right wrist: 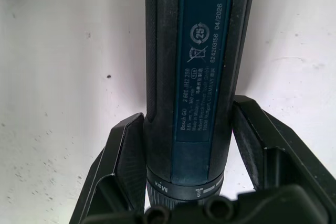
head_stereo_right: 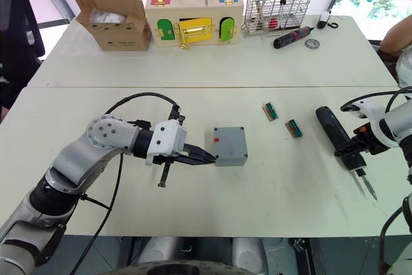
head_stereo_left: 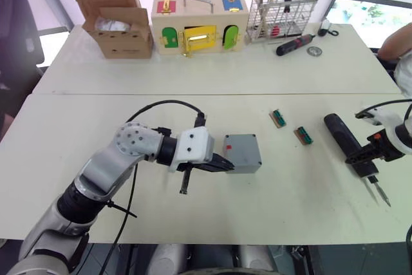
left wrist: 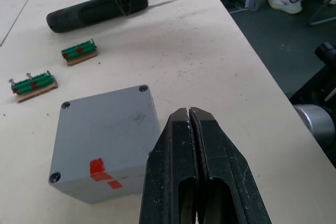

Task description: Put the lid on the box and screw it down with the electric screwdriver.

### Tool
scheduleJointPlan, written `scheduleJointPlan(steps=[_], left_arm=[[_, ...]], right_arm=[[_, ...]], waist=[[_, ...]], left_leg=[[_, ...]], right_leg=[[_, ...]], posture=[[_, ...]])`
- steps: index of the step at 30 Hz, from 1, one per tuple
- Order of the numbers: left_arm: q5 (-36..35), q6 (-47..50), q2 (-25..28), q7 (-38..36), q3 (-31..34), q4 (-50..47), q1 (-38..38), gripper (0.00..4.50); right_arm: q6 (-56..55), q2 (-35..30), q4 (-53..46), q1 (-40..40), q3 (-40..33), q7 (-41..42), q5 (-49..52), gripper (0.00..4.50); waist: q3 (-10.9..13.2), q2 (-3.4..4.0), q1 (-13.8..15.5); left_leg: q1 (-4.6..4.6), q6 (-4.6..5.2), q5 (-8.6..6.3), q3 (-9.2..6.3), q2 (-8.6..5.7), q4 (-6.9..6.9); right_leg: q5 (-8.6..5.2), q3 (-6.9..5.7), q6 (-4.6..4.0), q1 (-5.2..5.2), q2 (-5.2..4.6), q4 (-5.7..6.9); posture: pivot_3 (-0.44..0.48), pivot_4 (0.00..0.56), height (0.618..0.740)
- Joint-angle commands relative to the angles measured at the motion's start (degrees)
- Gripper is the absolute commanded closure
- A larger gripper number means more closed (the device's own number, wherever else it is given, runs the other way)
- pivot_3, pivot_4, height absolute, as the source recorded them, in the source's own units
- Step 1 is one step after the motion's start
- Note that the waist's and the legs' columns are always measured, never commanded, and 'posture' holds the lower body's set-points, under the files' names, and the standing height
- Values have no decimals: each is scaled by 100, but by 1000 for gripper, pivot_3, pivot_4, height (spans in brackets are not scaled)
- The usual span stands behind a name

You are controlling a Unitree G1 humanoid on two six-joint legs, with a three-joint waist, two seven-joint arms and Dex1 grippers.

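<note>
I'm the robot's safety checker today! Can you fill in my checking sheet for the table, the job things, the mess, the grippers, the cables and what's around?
Surface: pale table, bare near the front edge.
Job's things: box with lid already on; electric screwdriver lying flat.
Clutter: two green connector blocks; cardboard box, wooden box, wire rack, red-and-black screwdriver at back.
Grippers: left gripper shut beside the box; right gripper astride the screwdriver, closed on it.
Cables: black cable looping over the left arm.
Surroundings: a person's arm at the far right.

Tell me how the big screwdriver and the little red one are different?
The big screwdriver is thick and all dark; the small screwdriver is thinner, red and black. The big one lies at the right tool; the small one lies beside the wire rack, far off. Both lie flat.
</note>
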Motion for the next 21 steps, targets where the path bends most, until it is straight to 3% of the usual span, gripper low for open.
scheduleJointPlan(steps=[1, 9, 14, 17, 21], left_arm=[[-47, -30, -29, 25, 53, -212, -27, 4500], [-66, -10, -98, 49, 66, -150, -16, 4500], [-90, -99, -113, -6, 145, 113, 13, 4500], [-101, -187, -98, -76, 212, 317, -29, 4500], [-123, -329, -143, -201, 305, 711, -266, 4500]], right_arm=[[-162, -58, -136, 381, 140, 98, -248, 2432], [-397, 56, -116, 406, -2, 201, -558, 2545], [-562, 19, 60, -171, -250, 577, -562, 2545], [-110, -19, 111, -755, -412, 930, -447, 2545], [1553, -662, -549, -1495, -595, 1051, 1087, 2545]], waist=[[-3, -6, 15], [-7, -12, 15], [-4, -6, -14], [9, 37, -42], [35, 103, -38]], left_leg=[[0, 0, 0, -2, 0, 1], [0, 0, 0, -4, -1, 1], [0, 0, 0, -2, -6, 1], [-5, -1, 1, 8, -8, -1], [-17, -3, 2, 15, -7, -12]], right_leg=[[0, -2, 0, 2, 0, 0], [0, -4, 0, 5, 0, -2], [0, -3, 0, 3, -5, -1], [0, 3, 0, -12, -8, 3], [0, 5, 0, -39, -12, 11]], posture=[[0, 150, 737], [0, 150, 737], [0, 150, 737], [0, 150, 737], [0, 150, 737]])
